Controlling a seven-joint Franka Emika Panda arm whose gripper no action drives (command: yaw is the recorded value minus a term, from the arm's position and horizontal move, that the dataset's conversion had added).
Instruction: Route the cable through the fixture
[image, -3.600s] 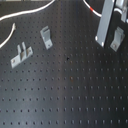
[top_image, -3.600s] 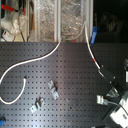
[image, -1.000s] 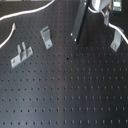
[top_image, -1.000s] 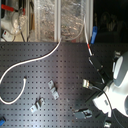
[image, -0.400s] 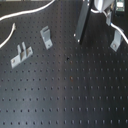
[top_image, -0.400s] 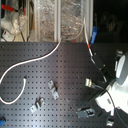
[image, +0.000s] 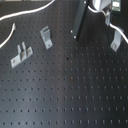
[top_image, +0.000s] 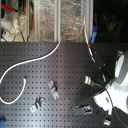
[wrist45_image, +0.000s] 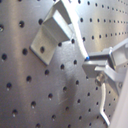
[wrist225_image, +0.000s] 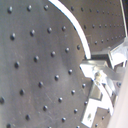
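Pincer (wrist45_image: 92, 62) closed on the cable (wrist45_image: 80, 46), as seen in the first wrist view; white cord enters between the jaws and leaves below them. The fixture (image: 115, 42) stands on the board at the first exterior view's right, cable just beside it; cannot tell if they touch. Two-post bracket (image: 20, 54) and wider leaning bracket (image: 46, 36) stand well apart from it.

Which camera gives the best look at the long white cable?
The second exterior view: the cable snakes across the board there along most of its length, red band included. The first exterior view catches only a stretch at the first exterior view's top left. Both wrist views show just a short piece close up.
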